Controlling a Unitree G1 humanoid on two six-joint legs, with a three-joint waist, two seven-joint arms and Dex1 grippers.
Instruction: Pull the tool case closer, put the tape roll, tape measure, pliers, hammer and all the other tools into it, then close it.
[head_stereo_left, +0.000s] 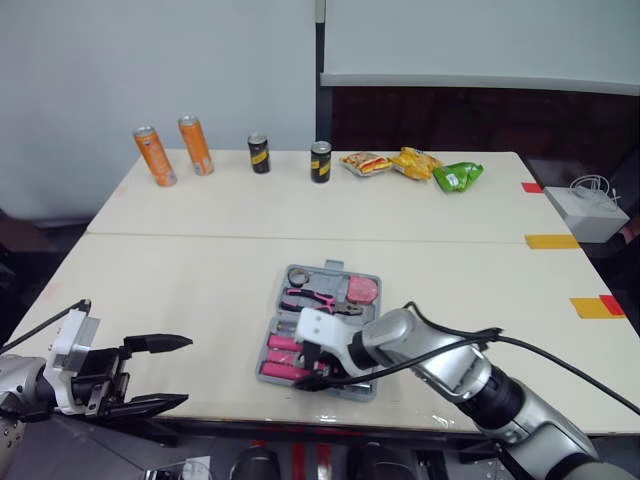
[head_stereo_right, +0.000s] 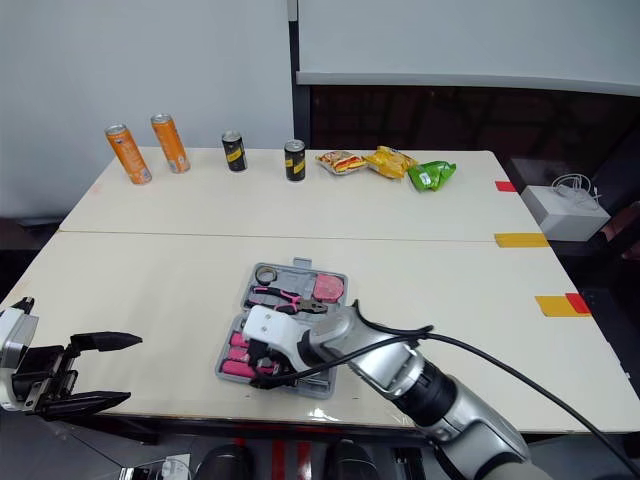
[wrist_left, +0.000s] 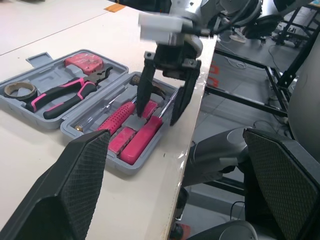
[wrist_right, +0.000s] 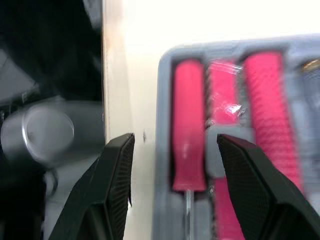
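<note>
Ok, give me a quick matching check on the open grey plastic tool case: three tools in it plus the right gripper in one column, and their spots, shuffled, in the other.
Things
1. grey ring-shaped tape roll
2. pliers with pink and black handles
3. red tape measure
4. right gripper

Places
A. open, over the pink tool handles in the near half of the grey plastic tool case
B. far half, robot's right end
C. far half, robot's left end
D. far half, middle

Pairs: 1-C, 2-D, 3-B, 4-A
</note>
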